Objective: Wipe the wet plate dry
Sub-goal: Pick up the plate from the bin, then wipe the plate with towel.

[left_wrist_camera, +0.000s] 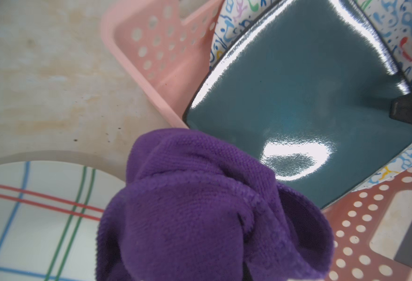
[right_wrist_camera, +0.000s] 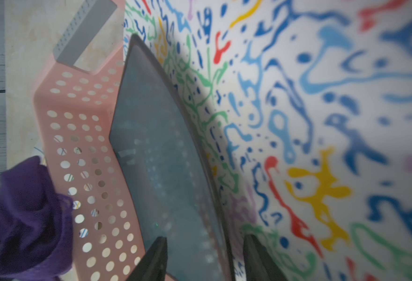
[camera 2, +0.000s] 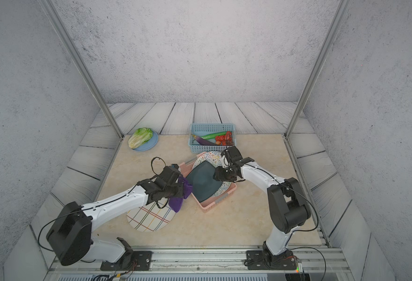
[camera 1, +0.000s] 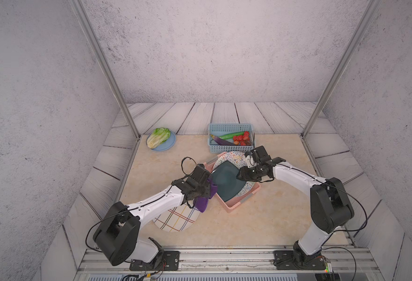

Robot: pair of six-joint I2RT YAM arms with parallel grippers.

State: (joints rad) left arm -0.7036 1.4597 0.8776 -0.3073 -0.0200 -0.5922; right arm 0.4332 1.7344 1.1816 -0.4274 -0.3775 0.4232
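A dark teal square plate (camera 1: 227, 180) (left_wrist_camera: 297, 97) (right_wrist_camera: 156, 158) lies tilted in a pink perforated basket (camera 1: 231, 206), on top of a white plate with coloured squiggles (camera 1: 234, 157) (right_wrist_camera: 322, 121). Pale specks show on the teal face in the right wrist view. My right gripper (camera 1: 239, 175) (right_wrist_camera: 202, 258) is closing on the teal plate's right rim, one finger over its face, the other on the squiggle-plate side. My left gripper (camera 1: 210, 188) is shut on a bunched purple cloth (camera 1: 203, 202) (left_wrist_camera: 200, 206) at the plate's left edge. The cloth hides its fingers.
A plaid-lined white plate (camera 1: 175, 221) lies under my left forearm, front left of the pink basket. A blue basket (camera 1: 229, 127) with vegetables stands just behind the right gripper. A blue plate (camera 1: 169, 144) with lettuce (camera 1: 158, 137) sits at the back left.
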